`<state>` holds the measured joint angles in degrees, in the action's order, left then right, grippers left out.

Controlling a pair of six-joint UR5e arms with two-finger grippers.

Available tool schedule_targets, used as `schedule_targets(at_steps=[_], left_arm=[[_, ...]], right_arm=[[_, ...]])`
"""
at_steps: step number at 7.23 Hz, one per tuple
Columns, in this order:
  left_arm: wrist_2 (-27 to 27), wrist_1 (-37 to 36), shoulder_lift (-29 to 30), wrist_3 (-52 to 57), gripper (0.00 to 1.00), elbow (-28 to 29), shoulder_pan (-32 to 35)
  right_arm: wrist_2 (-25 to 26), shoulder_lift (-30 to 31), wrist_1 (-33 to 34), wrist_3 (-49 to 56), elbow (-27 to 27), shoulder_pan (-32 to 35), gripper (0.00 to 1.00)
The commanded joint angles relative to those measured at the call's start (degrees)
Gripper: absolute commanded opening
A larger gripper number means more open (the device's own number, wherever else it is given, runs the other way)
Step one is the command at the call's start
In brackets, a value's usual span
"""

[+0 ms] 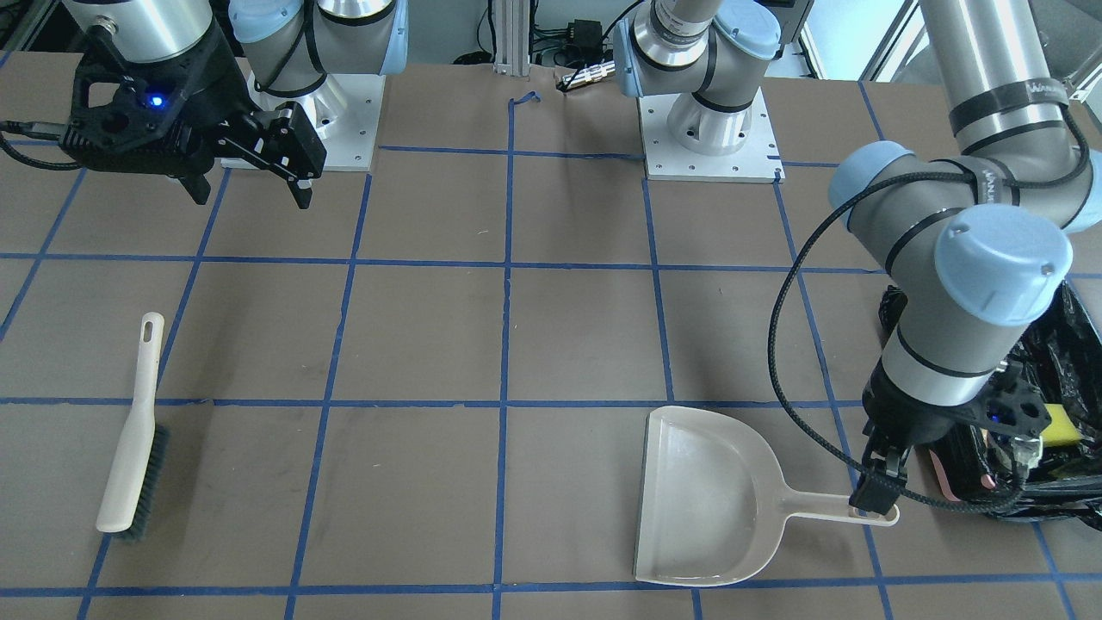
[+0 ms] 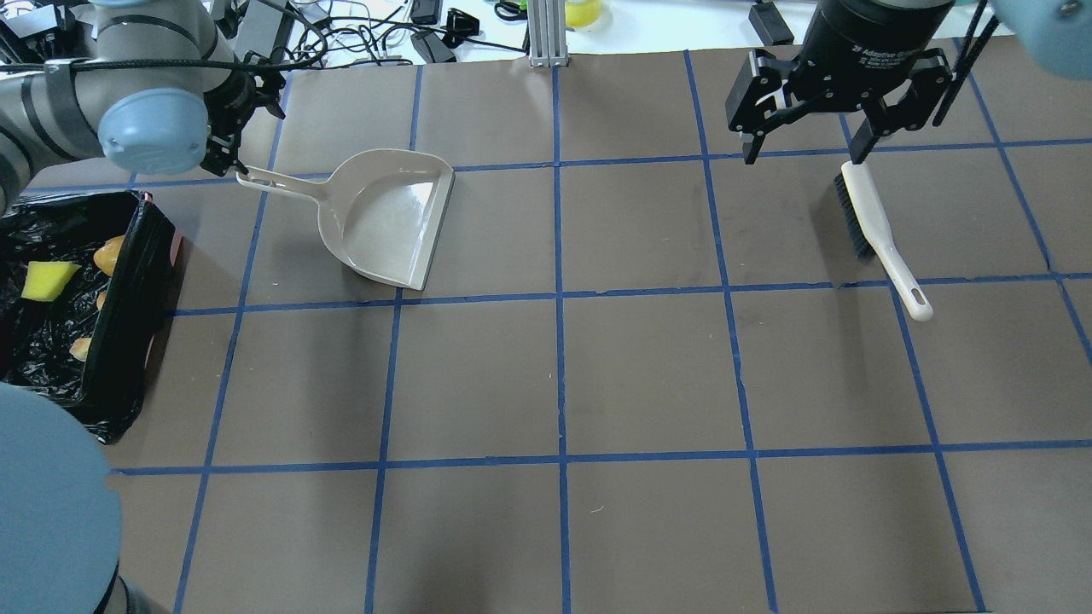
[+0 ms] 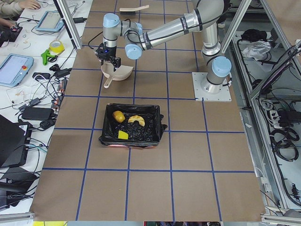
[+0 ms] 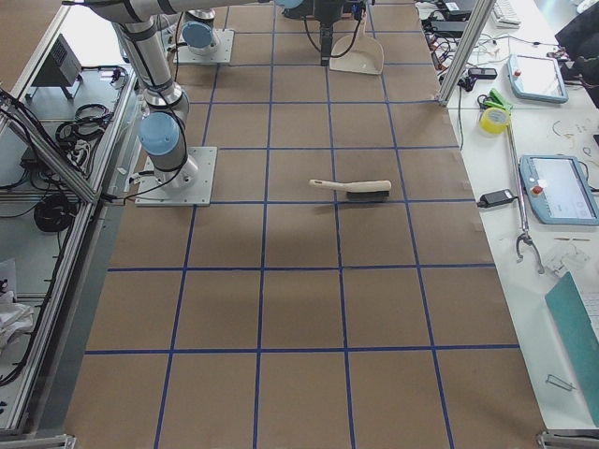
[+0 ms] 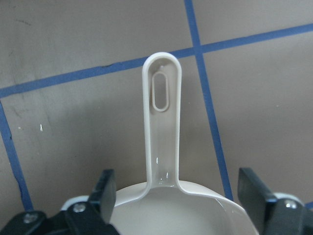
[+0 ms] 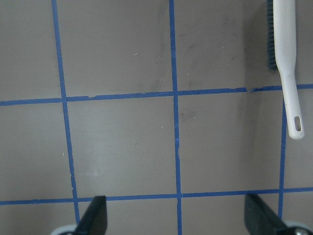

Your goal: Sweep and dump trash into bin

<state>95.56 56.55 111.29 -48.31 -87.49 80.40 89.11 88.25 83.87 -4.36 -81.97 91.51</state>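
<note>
The bin [image 2: 128,281], lined with a black bag, stands at the table's left end. All three trash pieces lie inside it: the potato-like lump [image 3: 118,116], the cream crescent [image 3: 137,120] and the yellow wedge [image 2: 47,280]. The beige dustpan [image 2: 384,217] lies empty on the table. My left gripper [image 5: 178,196] is open, its fingers wide apart well above the dustpan and not touching it; it also shows in the overhead view [image 2: 226,149]. My right gripper [image 2: 802,141] is open and empty, raised above the brush [image 2: 879,230].
The brush lies flat on the table on my right side, bristles [image 1: 146,482] on the mat; it also shows in the right wrist view [image 6: 286,63]. Blue tape lines grid the brown mat. Both arm bases [image 1: 710,129] stand at the robot's edge.
</note>
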Motion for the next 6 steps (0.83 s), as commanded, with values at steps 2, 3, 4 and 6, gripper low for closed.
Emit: schedule_targets(at_steps=[2, 3, 4, 6], left_arm=[[4.8, 11.2, -6.2, 12.2, 1.00, -2.5, 0.2], [5.5, 10.2, -7.3, 19.9, 1.00, -2.4, 0.8], [5.0, 11.1, -8.2, 24.9, 1.00, -2.3, 1.1], [-6.4, 17.2, -10.3, 28.7, 1.00, -2.2, 0.8]], right_arm=[[-0.8, -0.1, 0.6, -0.3, 0.1, 0.1, 1.00], [-0.9, 0.2, 0.3, -0.4, 0.1, 0.0, 1.00], [-1.0, 0.1, 0.3, -0.4, 0.1, 0.0, 1.00], [-1.0, 0.1, 0.3, -0.3, 0.0, 0.0, 1.00]])
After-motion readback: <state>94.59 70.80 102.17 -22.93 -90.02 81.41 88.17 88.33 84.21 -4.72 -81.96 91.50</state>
